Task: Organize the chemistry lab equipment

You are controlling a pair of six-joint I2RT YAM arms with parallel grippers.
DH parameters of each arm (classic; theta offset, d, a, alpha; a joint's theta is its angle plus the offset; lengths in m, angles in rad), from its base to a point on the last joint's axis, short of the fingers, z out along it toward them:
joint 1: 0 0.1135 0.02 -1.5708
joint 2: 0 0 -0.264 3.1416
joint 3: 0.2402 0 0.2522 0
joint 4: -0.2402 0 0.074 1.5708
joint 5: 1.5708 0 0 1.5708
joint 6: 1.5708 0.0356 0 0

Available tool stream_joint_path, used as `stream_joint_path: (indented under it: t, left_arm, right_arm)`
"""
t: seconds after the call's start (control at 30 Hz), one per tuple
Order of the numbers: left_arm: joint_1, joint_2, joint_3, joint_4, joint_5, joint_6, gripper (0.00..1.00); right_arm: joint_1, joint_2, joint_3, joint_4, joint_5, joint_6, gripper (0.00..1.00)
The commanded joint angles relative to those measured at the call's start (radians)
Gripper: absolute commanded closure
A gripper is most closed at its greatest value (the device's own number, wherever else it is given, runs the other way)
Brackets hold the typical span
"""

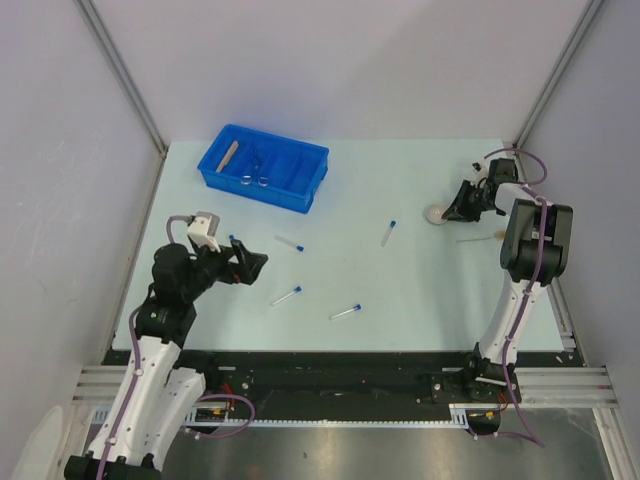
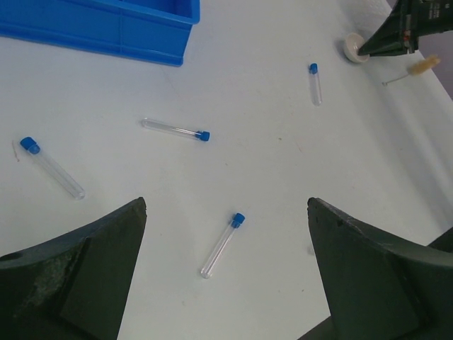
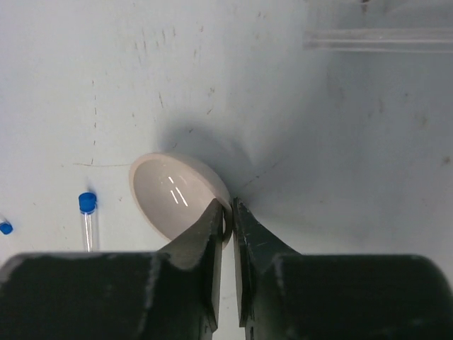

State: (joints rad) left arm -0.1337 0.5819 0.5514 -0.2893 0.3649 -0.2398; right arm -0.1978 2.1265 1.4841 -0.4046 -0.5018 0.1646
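Top view: bin (image 1: 255, 190) holds stick (image 1: 229, 155) and tongs (image 1: 254, 172), so those look done. Left gripper (image 2: 226, 273) wide, empty, aimed at tubes (image 1: 286, 296). 5 tubes loose on table (image 1: 400, 280), unsorted. Right gripper (image 3: 228, 212) pinched narrow on dish (image 3: 170, 191) rim, far right side. Left to do, my read: dish, brush, 5 tubes; no rack seen.

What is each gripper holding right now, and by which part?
The right gripper pinches the small white dish by its rim, one finger inside the bowl and one outside. The left gripper is open and holds nothing.
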Motion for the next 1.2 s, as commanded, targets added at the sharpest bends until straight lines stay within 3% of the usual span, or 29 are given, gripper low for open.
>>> stream_joint_path:
  t: [0.0,0.07,0.2,0.27,0.43,0.63,0.73,0.9,1.17]
  left_arm:
    - [-0.003,0.032,-0.011,0.076,0.104,-0.059,0.00]
    - [-0.003,0.059,-0.027,0.114,0.170,-0.151,0.00]
    - [-0.046,0.101,-0.080,0.347,0.240,-0.387,0.00]
    - [-0.139,0.131,-0.096,0.444,0.194,-0.485,0.00]
    - [-0.371,0.291,0.020,0.464,-0.122,-0.621,0.00]
    - [-0.612,0.594,0.374,0.181,-0.461,-0.713,0.00]
    - [-0.710,0.780,0.550,0.003,-0.532,-0.725,0.00]
    - [-0.805,0.915,0.698,-0.019,-0.572,-0.714,0.01]
    - [-0.896,1.133,0.910,-0.201,-0.717,-0.687,0.09]
  right_arm:
    - [0.020,-0.013,0.030,0.012,-0.001,-0.020,0.90]
    - [0.020,-0.042,0.010,0.016,-0.015,-0.028,0.93]
    - [0.020,-0.181,-0.057,0.021,-0.076,-0.056,0.96]
    - [0.027,-0.227,-0.097,0.000,-0.099,-0.089,0.96]
    - [0.060,-0.384,-0.169,-0.098,-0.208,-0.195,0.96]
    - [0.107,-0.493,-0.231,-0.244,-0.362,-0.359,0.96]
    - [0.144,-0.545,-0.251,-0.313,-0.386,-0.434,0.96]
    - [0.195,-0.648,-0.303,-0.321,-0.382,-0.474,0.95]
    - [0.285,-0.668,-0.335,-0.290,-0.374,-0.485,0.95]
